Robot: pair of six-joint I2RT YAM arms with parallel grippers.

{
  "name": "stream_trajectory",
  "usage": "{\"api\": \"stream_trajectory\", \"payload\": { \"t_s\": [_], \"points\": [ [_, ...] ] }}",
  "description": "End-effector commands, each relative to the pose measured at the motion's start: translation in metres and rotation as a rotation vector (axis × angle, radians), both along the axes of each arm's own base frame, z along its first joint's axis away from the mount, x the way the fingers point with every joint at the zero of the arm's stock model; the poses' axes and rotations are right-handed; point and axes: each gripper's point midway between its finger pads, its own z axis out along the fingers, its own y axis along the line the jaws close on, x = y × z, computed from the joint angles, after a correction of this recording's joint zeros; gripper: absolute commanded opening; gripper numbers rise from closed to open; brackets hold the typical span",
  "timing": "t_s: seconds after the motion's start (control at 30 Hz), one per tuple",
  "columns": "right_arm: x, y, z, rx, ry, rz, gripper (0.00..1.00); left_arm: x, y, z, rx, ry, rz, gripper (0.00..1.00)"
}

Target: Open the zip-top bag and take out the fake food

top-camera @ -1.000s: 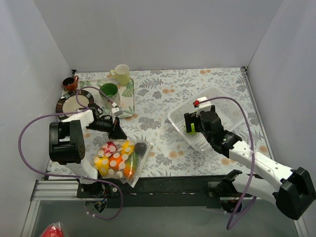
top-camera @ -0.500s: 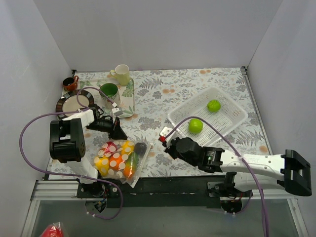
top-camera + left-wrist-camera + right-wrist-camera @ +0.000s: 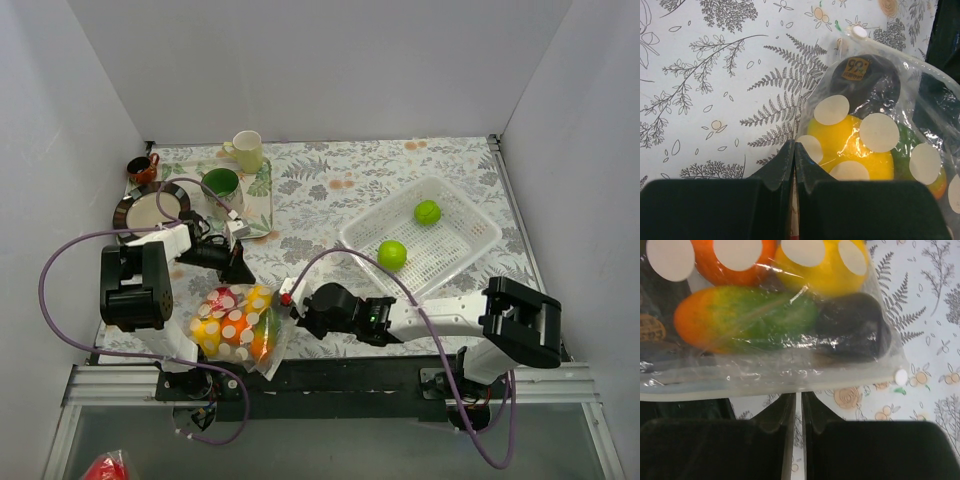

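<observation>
Zip-top bag holding fake food lower left in top view, left gripper pinching its edge, right gripper closed just beside its zip strip.

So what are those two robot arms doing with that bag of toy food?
They look to be opening it. The left gripper is closed at one edge of the zip-top bag and looks to be pinching it. The right gripper, fingers together, is right at the bag's zip edge. Most of the fake food is inside the bag; two green fruits lie in the white basket.
</observation>
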Motion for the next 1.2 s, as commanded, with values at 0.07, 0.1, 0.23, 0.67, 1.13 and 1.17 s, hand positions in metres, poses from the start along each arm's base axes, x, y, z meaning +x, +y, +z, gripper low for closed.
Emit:
{"api": "stream_trajectory", "payload": {
  "t_s": [0.07, 0.1, 0.23, 0.67, 1.13, 1.17],
  "points": [
    [0.0, 0.054, 0.032, 0.128, -0.007, 0.072, 0.24, 0.009, 0.006, -0.002, 0.061, -0.064, 0.027, 0.0],
    [0.0, 0.06, 0.037, 0.139, -0.01, 0.082, 0.27, 0.01, 0.006, -0.002, 0.065, -0.066, 0.031, 0.0],
    [0.002, 0.074, 0.038, 0.151, -0.009, 0.09, 0.48, 0.015, 0.006, -0.003, 0.076, -0.069, 0.05, 0.0],
    [0.034, 0.084, 0.011, 0.032, -0.067, -0.042, 0.73, 0.006, 0.002, -0.009, 0.101, -0.061, 0.038, 0.0],
    [-0.034, 0.085, -0.031, -0.148, 0.121, 0.345, 0.72, 0.013, -0.002, -0.006, 0.102, -0.059, 0.056, 0.0],
    [-0.038, 0.083, -0.036, -0.151, 0.133, 0.362, 0.72, 0.014, -0.002, -0.005, 0.102, -0.061, 0.057, 0.0]
  ]
}}
